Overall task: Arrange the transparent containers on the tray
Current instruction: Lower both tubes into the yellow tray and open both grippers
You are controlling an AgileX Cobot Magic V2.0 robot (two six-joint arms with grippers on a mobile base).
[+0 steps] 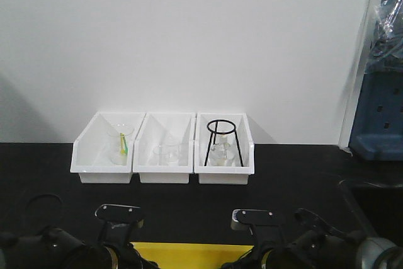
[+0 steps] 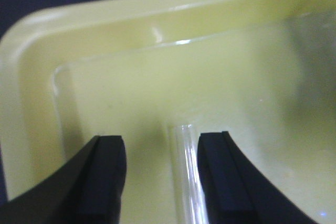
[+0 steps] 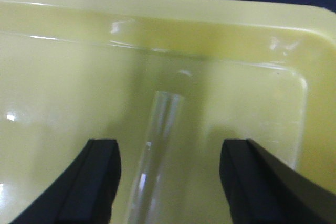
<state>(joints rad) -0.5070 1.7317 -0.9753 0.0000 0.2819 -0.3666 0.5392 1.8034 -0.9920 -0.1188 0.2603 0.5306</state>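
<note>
Both tools spread wide, grasping nothing: left tool (image 2: 160, 177) and right tool (image 3: 170, 182) each straddle a test tube (image 2: 187, 177) (image 3: 155, 150) lying inside the yellow tray (image 3: 157, 14). Lift each straight up, avoiding rolling the tubes.

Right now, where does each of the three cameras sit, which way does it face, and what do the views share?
Exterior front-facing: behind both arms, facing three white bins at the wall; arm tops show.
Left wrist: above the yellow tray, looking down past the open left gripper at a test tube.
Right wrist: same downward angle; open right gripper straddles another tube.
Shared: all see the tray.
</note>
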